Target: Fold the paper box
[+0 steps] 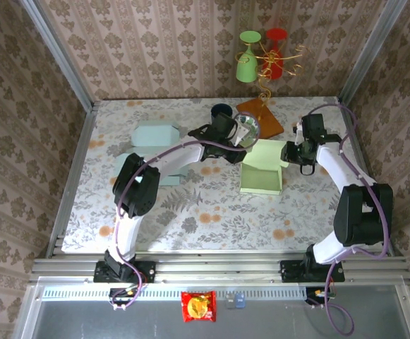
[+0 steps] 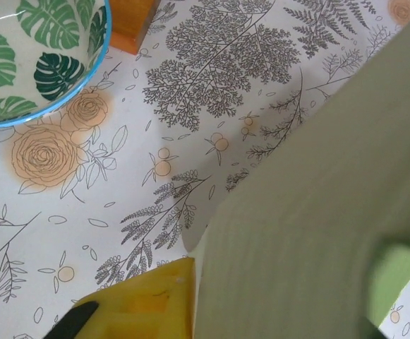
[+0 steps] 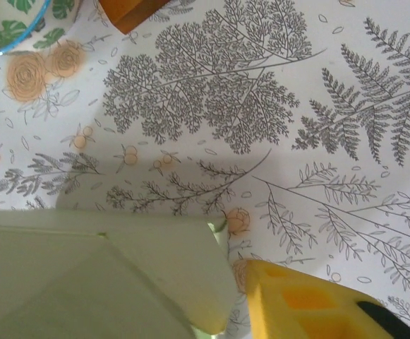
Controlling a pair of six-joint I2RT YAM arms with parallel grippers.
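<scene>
the green paper box (image 1: 262, 173) lies on the flowered table (image 1: 190, 212), right of centre in the top view, and its upper panel seems lifted a little. the arms meet it from opposite sides, probably so that one side is steadied while the other is creased. the left gripper (image 1: 240, 146) sits at the box's upper left corner, just below the leaf-patterned bowl (image 1: 248, 128). the right gripper (image 1: 290, 154) sits at the box's upper right edge.

the left arm stretches from its base at lower left, bends at mid-frame and runs right toward the box. the right arm rises from lower right, folds at the elbow and reaches inward to the left.

in the left wrist view one yellow finger (image 2: 145, 307) stands right beside the edge of a green panel in the right half of the frame. the other finger is hidden, so i cannot tell whether this pincer has closed on the paper. in the right wrist view a yellow finger (image 3: 303, 300) is just beside the box's corner. its partner is hidden too, so again i cannot tell. the folding looks well along.
</scene>
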